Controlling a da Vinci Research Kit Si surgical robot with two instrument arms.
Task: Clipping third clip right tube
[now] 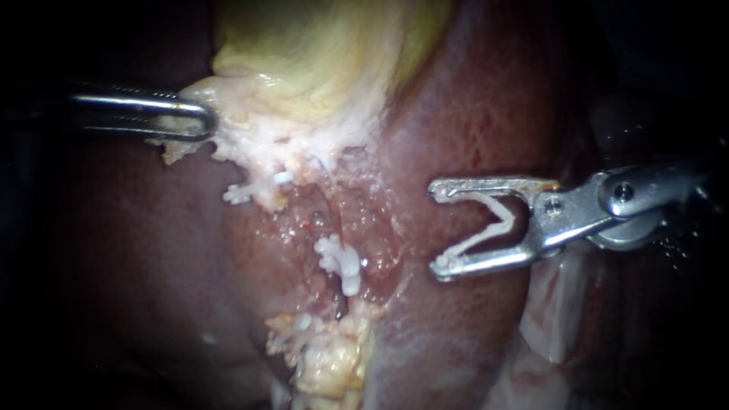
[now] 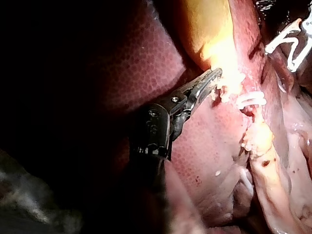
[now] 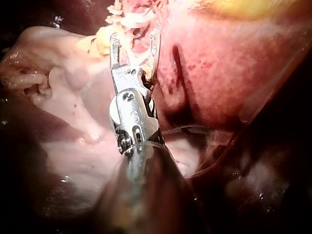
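My right instrument (image 1: 434, 229) comes in from the right. Its jaws stand wide apart and hold an open white V-shaped clip (image 1: 493, 224) between them. It hovers right of the dissected bed, apart from the tubes. White clips (image 1: 340, 262) sit on the right tube in the bed's middle. Another white clip (image 1: 254, 190) crosses the left tube. My left instrument (image 1: 203, 121) is shut on pale tissue at the gallbladder (image 1: 319, 53) neck. The left wrist view shows those jaws (image 2: 214, 75) closed on that tissue. In the right wrist view the loaded jaws (image 3: 135, 39) point at frayed pale tissue.
Dark red liver (image 1: 486, 106) surrounds the bed on both sides. Yellowish fatty tissue (image 1: 330, 364) lies below the clipped tube. Pale membrane (image 1: 554, 311) lies under my right instrument's shaft.
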